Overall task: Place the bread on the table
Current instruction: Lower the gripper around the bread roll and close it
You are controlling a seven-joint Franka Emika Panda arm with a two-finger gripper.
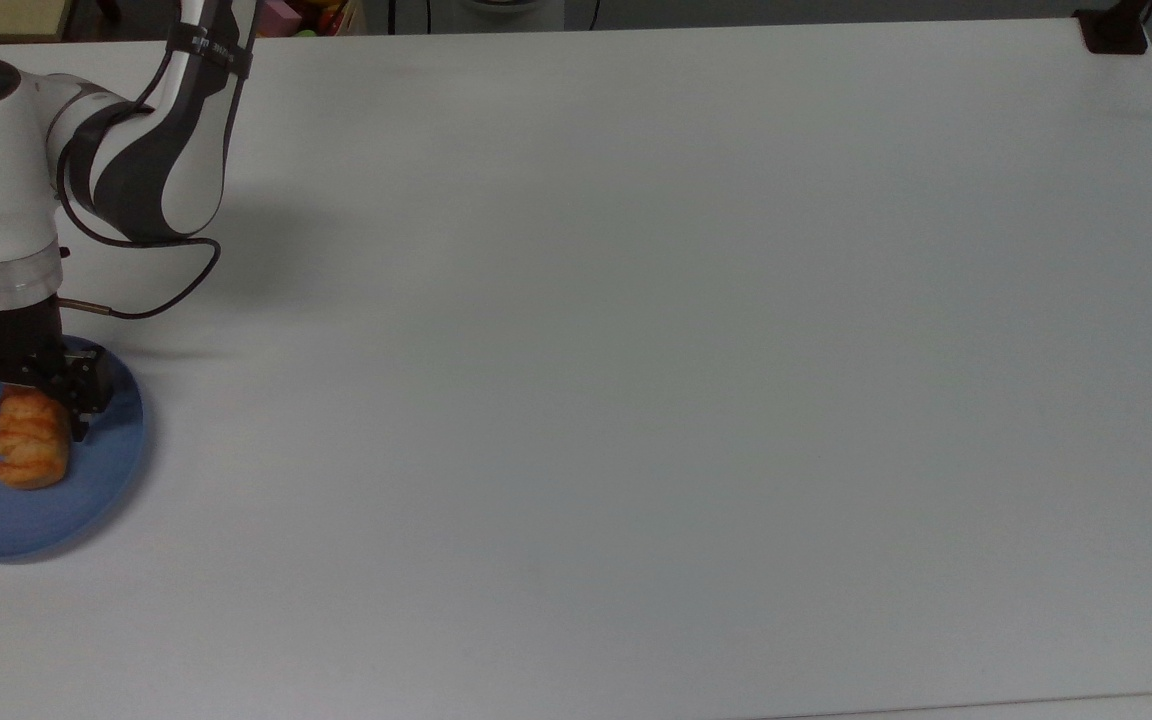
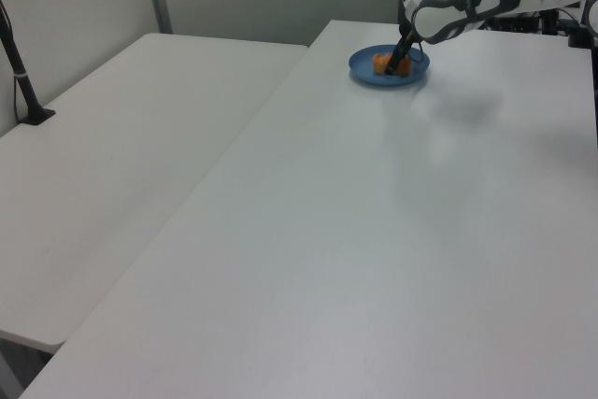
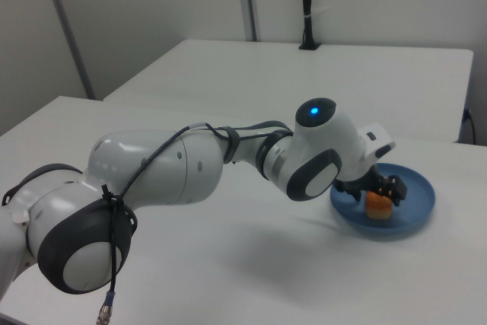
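Near the top view's left edge, the bread (image 1: 30, 452) lies on a round blue plate (image 1: 86, 500) that rests on the white table (image 1: 636, 350). The claw (image 1: 28, 423) is lowered over the end of the bread nearer the arm, its two black fingers (image 1: 81, 410) spread apart, one on each side of the loaf; whether they touch it cannot be told. A black cable (image 1: 166, 290) loops from the wrist above the table.

Left view: the plate (image 2: 411, 77) sits at the far end of the table (image 2: 374, 231), with the bread (image 2: 385, 64) on it and the claw (image 2: 397, 66) reaching down to it. A second white table (image 2: 121, 137) stands alongside, on the left view's left.

Right view: the arm (image 3: 190, 165) stretches across the table (image 3: 228, 264) to the plate (image 3: 415, 218); the bread (image 3: 378, 204) shows as an orange lump beneath the claw (image 3: 383, 191), inside the plate's rim.
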